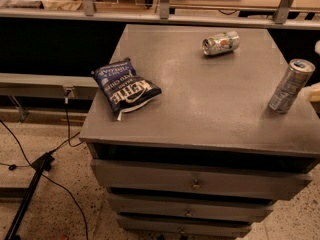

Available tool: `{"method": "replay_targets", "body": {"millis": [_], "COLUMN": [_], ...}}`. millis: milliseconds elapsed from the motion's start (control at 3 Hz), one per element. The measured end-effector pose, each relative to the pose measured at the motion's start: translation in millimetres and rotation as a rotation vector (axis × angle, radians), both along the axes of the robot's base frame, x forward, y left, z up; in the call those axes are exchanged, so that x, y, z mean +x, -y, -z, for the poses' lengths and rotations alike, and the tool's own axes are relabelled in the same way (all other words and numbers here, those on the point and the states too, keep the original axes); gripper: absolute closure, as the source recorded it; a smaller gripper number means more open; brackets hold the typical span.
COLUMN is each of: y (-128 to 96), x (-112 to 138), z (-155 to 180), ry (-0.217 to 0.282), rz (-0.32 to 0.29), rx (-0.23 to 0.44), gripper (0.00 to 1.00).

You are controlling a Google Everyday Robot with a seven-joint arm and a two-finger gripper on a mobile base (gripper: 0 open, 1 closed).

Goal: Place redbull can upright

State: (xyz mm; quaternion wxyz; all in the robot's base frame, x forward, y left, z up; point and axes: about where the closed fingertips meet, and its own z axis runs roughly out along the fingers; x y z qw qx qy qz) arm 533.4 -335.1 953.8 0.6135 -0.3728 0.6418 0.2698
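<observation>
The redbull can (pixel 291 86) stands on its base near the right edge of the table (pixel 200 109), nothing holding it. Only a pale sliver of the gripper (pixel 315 92) shows just beside it, and it is wide open. The placing looks done, so the next move calls for a clean retreat without nudging the can.

The redbull can (pixel 291 85) stands upright on the cabinet top (pixel 200 99) near its right edge, with the gripper (pixel 315 92) just beside it at the far right of the scene. A second can (pixel 220 43) lies on its side toward the far right corner. A chip bag (pixel 125 88) lies at the near left, above the drawers (pixel 195 181).
</observation>
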Motion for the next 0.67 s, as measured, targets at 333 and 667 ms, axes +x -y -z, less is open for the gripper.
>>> {"method": "replay_targets", "body": {"millis": [333, 667], "y": [7.3, 12.5], "x": [-13.1, -16.6], "z": [-19.2, -17.7], "ry": [-0.002, -0.010], "rz": [-0.026, -0.028], "rx": [-0.192, -0.230], "gripper": [0.00, 0.00]}}
